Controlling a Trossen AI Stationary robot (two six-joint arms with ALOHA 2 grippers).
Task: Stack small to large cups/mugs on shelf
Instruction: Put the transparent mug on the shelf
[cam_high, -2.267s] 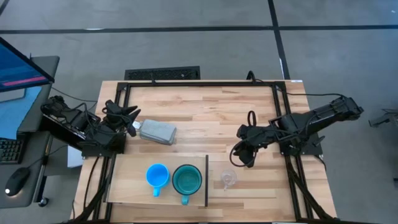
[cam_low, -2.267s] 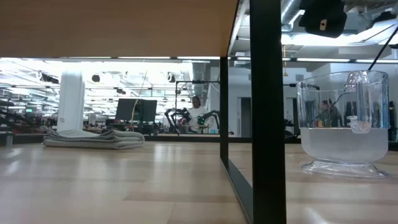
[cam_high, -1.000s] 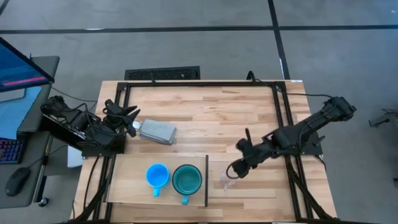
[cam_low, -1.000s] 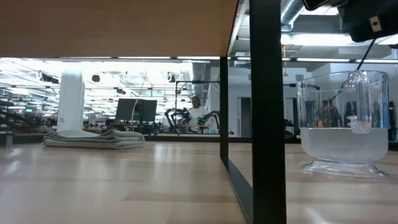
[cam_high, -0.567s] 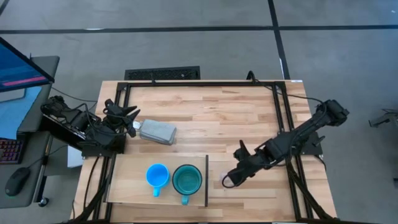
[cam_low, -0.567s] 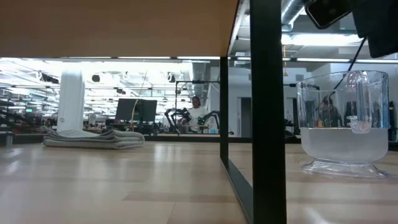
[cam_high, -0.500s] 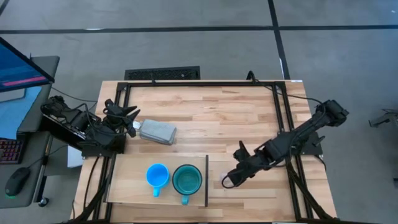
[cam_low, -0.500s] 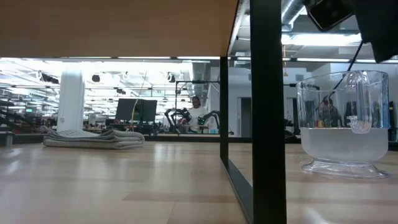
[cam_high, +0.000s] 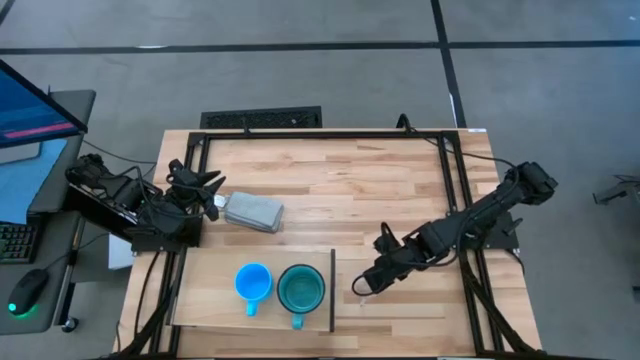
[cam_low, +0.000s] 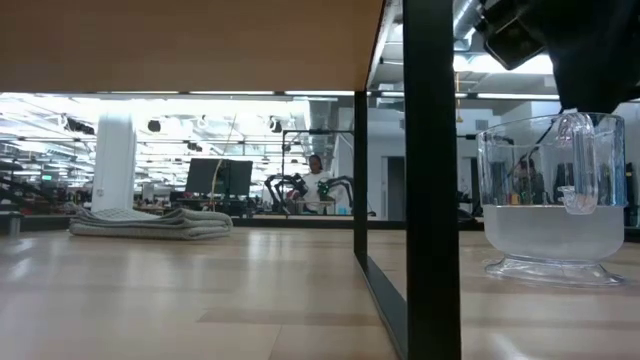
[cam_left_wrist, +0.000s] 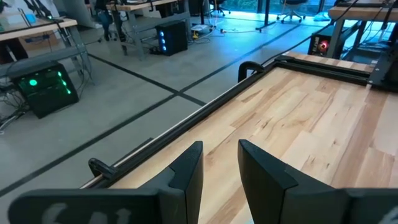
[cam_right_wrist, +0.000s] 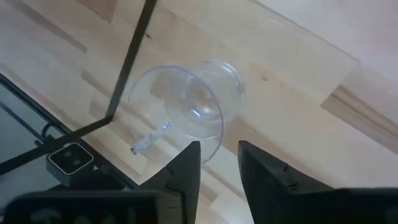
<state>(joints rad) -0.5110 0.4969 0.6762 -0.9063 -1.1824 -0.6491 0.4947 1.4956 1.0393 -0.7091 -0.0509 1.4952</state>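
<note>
One clear cup (cam_right_wrist: 189, 109) under the right gripper (cam_high: 362, 288), fingers parted straddling its rim: off-centre closing could tip it against the shelf (cam_high: 215, 300) edge; left gripper (cam_left_wrist: 219, 163) slightly parted, empty.

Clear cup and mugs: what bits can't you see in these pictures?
- High view: the right gripper covers nearly all of the clear cup.
- Low view: the shelf hides the blue mug and green mug standing on top of it.
- Low view: the right gripper is cut off at the top edge.
</note>
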